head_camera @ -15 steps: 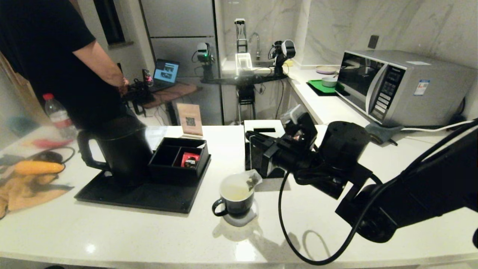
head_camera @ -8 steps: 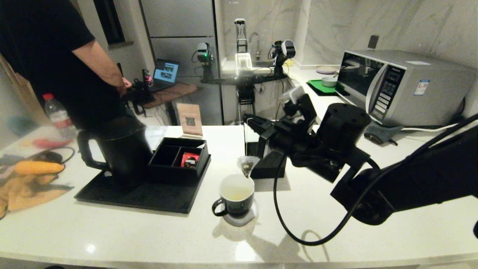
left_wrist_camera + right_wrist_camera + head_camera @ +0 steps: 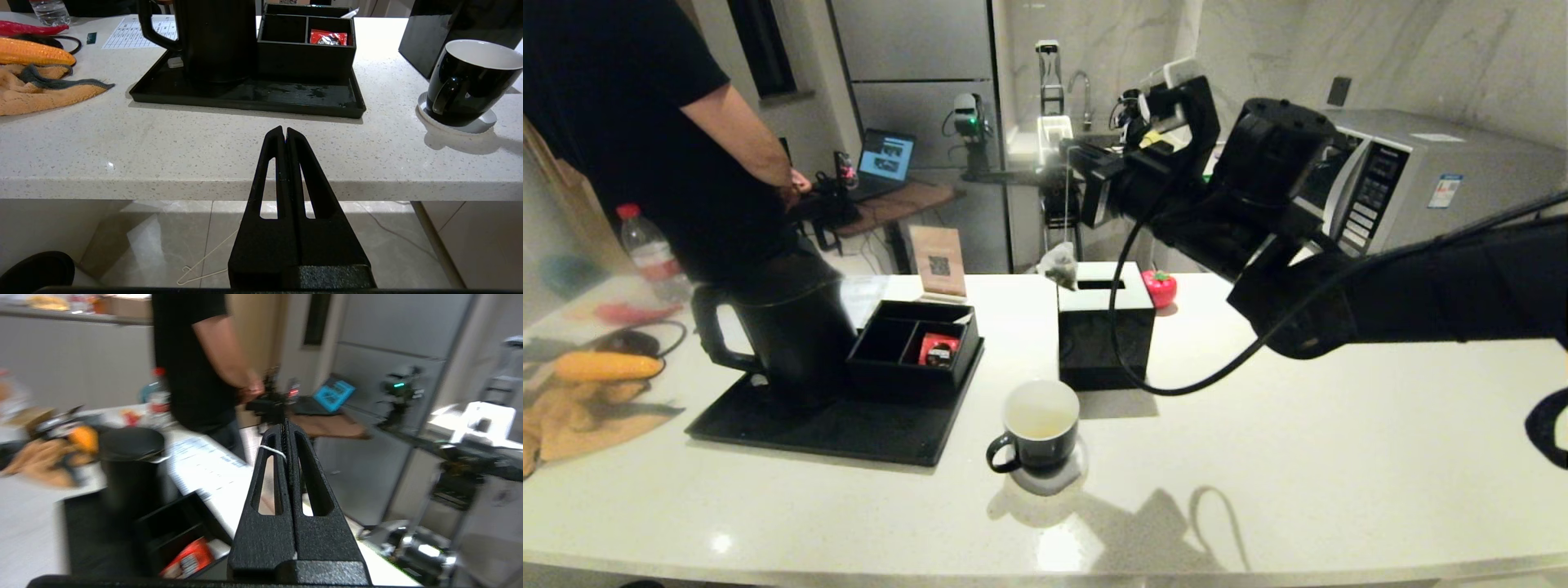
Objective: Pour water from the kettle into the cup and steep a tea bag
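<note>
The dark cup [image 3: 1041, 426] with a white inside stands on a pale coaster near the counter's front, with pale liquid low in it. No stream of water shows. My right gripper [image 3: 1072, 152] is raised high behind the cup, shut on the tea bag's thin string [image 3: 272, 451]. The small grey-white tea bag [image 3: 1061, 266] hangs free well above the cup, in front of the tissue box's top. The black kettle [image 3: 788, 327] rests on the black tray [image 3: 833, 429] at the left. My left gripper [image 3: 284, 132] is shut on nothing, low before the counter's front edge.
A black divided box [image 3: 915, 343] with a red packet [image 3: 938, 349] sits on the tray. A black tissue box [image 3: 1105, 335] and a small red object [image 3: 1160, 287] stand behind the cup. A person stands at the far left; a microwave [image 3: 1413, 188] at the right.
My right gripper has risen from beside the cup to high above the tissue box. It lifted the tea bag on its string out of the cup.
</note>
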